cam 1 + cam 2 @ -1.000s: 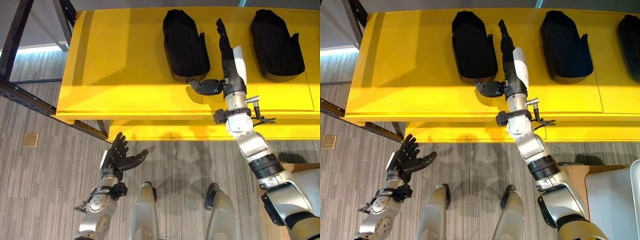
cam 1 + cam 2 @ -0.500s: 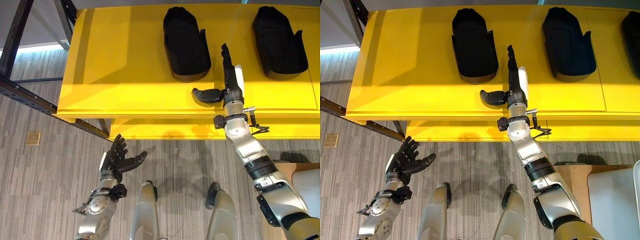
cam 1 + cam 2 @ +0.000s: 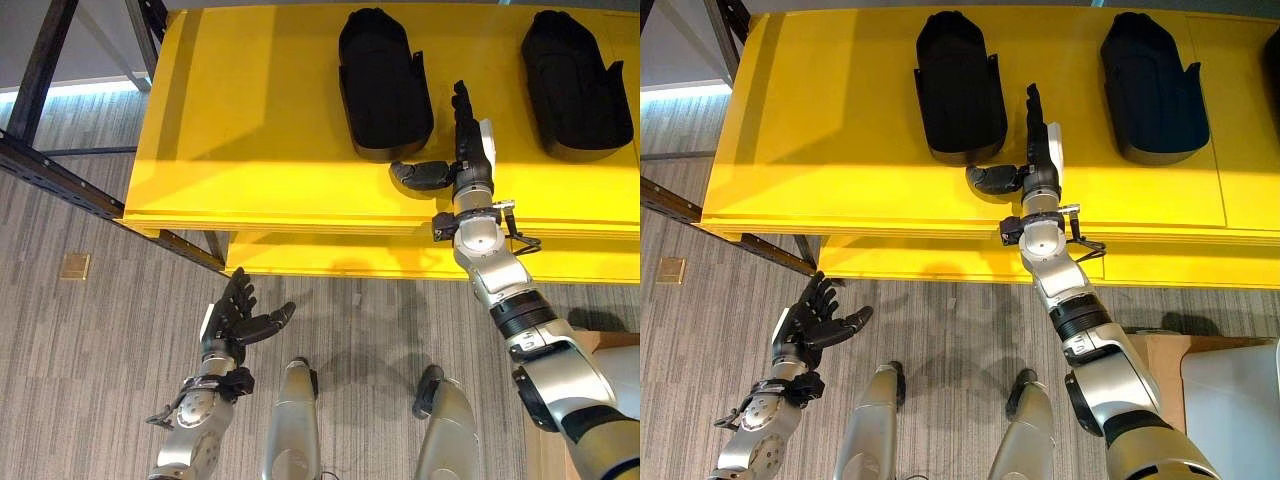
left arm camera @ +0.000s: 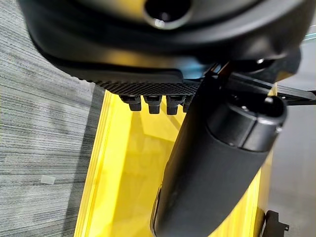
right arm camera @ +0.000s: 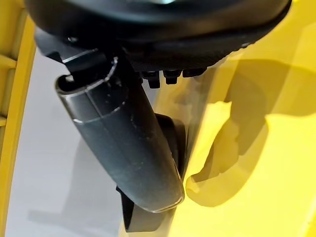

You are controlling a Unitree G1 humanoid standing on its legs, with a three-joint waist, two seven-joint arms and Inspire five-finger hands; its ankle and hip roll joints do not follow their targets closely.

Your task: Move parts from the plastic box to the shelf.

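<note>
Three black parts (image 3: 385, 85) (image 3: 575, 80) are already lying on the yellow shelf (image 3: 250, 150) — the right hand (image 3: 468, 150) is hovering beside one, fingers straight, holding nothing. The left hand (image 3: 232, 318) is hanging relaxed and empty, low over the floor.

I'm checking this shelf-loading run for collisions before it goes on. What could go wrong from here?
The right hand, open with its thumb stretched sideways, sits just beside the nearest black part on the yellow shelf; a careless pull-back might nudge that part. The forearm crosses the shelf's front edge and could catch it. The left hand hangs open over the floor.
</note>
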